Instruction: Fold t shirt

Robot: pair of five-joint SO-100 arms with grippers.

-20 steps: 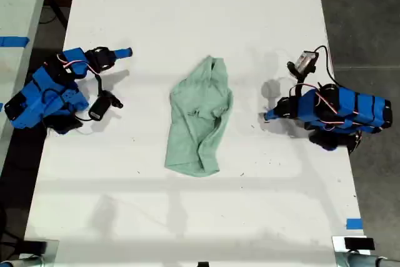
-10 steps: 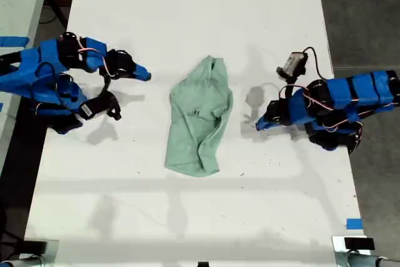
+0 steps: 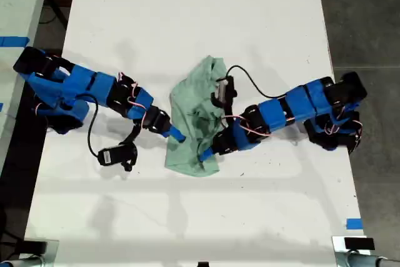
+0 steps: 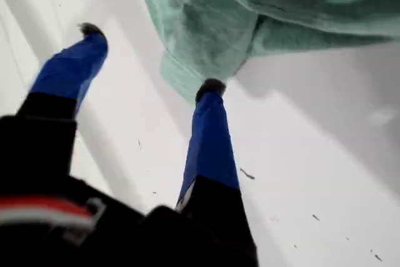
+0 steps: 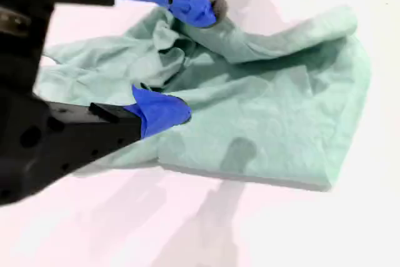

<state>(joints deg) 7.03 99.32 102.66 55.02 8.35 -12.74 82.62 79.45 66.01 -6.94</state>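
The pale mint-green t shirt (image 3: 200, 101) lies wrinkled and bunched at the middle of the white table (image 3: 187, 17). My first gripper (image 3: 175, 134) reaches in from the exterior view's left and stands open at the shirt's edge. In its wrist view (image 4: 150, 57), one fingertip (image 4: 210, 85) is above the hem of the shirt (image 4: 206, 23). My second gripper (image 3: 205, 153) comes from the exterior view's right and is open low over the shirt's near part. Its wrist view (image 5: 187, 60) shows both fingers spread over the folds of the shirt (image 5: 281, 110).
A black module on a cable (image 3: 116, 154) lies on the table beside the first arm. Blue tape (image 3: 354, 223) marks the table's near corner on the exterior view's right. A second table with blue tape (image 3: 14, 42) stands at the exterior view's left.
Both arms have stretched out from the table's sides to the shirt. The first gripper is now above its edge and the second is over its near part. The shirt has not moved.
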